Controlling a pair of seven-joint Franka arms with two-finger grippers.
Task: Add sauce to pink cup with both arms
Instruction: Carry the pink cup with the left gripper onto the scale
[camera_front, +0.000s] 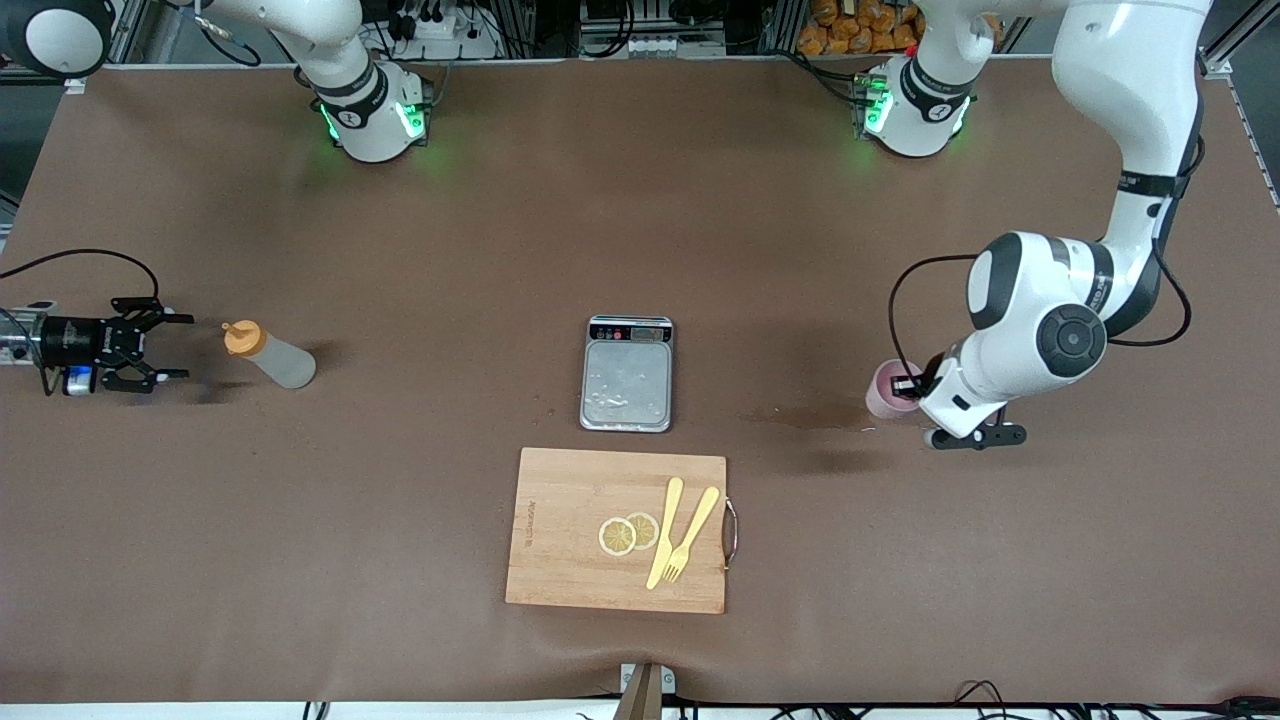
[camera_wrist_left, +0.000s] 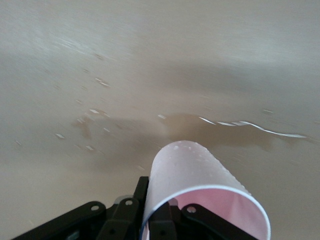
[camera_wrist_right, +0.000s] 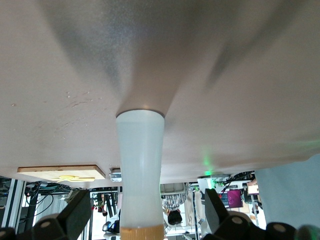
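At mid-left of the frame the right arm's black gripper (camera_front: 172, 348) hangs open beside the translucent orange-capped squeeze bottle (camera_front: 270, 356), while at mid-right the left arm's black gripper (camera_front: 908, 384) is clamped on the small light-pink plastic cup (camera_front: 886, 388).

From high across the worktop (camera_front: 400, 250) we face both bases; our wrist cameras sit low and close, sharing its brown surface.
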